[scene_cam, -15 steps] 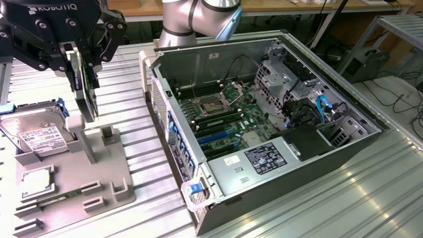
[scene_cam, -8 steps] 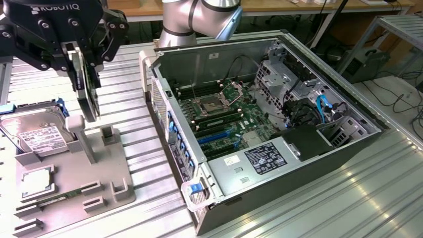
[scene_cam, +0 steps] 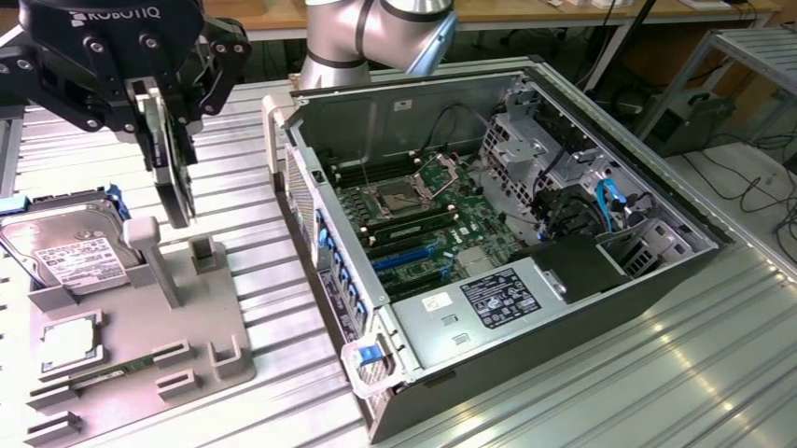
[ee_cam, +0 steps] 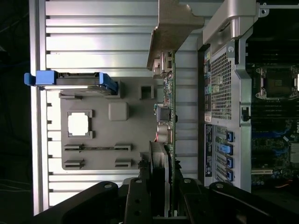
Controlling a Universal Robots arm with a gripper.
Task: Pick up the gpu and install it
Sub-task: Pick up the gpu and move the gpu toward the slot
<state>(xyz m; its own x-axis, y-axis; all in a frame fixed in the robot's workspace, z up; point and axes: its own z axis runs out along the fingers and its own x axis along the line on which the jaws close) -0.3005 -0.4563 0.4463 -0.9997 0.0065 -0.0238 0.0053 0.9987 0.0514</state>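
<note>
Setup is a ribbed silver metal tabletop (scene_cam: 622, 373) with a big black open-sided computer tower (scene_cam: 561, 345) lying on it. The grey jointed robot arm (scene_cam: 361, 37) comes in from behind the tower and reaches over to the exterior view's left. Its black pincer (scene_cam: 164, 117) points straight down above the flat grey plastic parts tray (scene_cam: 162, 317). The pincer is clamped on the gpu (scene_cam: 174, 177), one finger on each flat face, gripping it by its long upper edge. The card hangs on edge with its long axis horizontal, over the tray next to two short upright posts and well clear of the tower. In the wrist view it's a thin edge-on strip (ee_cam: 169, 140), green board edge with small silvery parts along it, dark cooler side. The long silver metal bracket (ee_cam: 173, 28) is on the end at the top of the wrist view.
</note>
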